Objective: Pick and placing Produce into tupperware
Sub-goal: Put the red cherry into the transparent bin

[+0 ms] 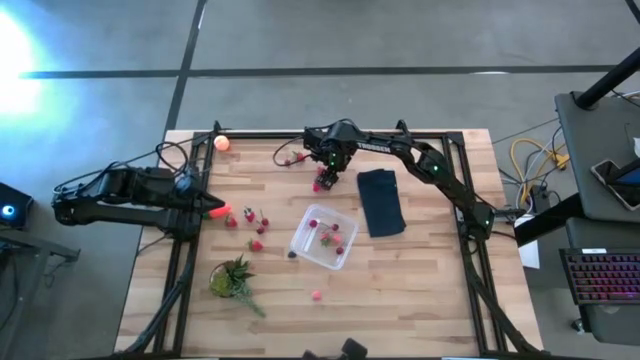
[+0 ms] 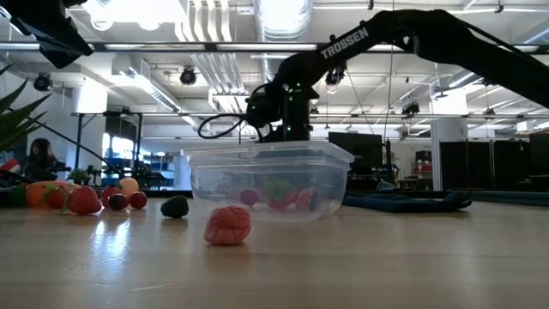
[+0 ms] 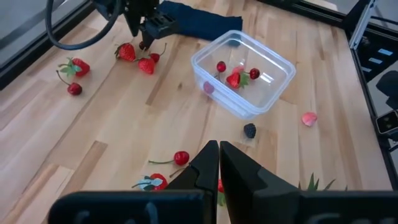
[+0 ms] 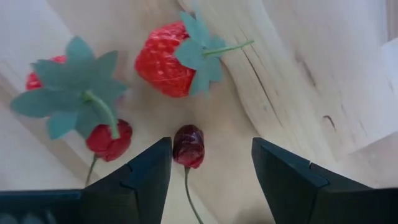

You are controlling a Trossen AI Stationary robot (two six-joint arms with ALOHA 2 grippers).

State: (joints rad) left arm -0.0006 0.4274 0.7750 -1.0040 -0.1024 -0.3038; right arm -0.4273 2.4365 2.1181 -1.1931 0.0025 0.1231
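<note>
The clear tupperware (image 1: 300, 245) stands mid-table with a few red berries inside, and shows too in the low view (image 2: 334, 172) and the left wrist view (image 3: 273, 59). My right gripper (image 1: 324, 182) points down, open, over a cluster of produce just beyond the box. A dark red cherry (image 4: 188, 146) lies on the wood between its two fingers, close to one of them. A strawberry (image 4: 165, 59) and a red cherry (image 4: 109, 140) lie beside it. My left gripper (image 3: 219, 165) waits shut at the table's left edge, with more berries (image 1: 250, 220) near it.
A navy cloth (image 1: 380, 200) lies right of the box. An orange ball (image 1: 222, 142) sits at the far left corner and a green leafy bunch (image 1: 232, 280) at the near left. A pink berry (image 2: 228, 225) and a dark one (image 2: 174, 206) lie near the box.
</note>
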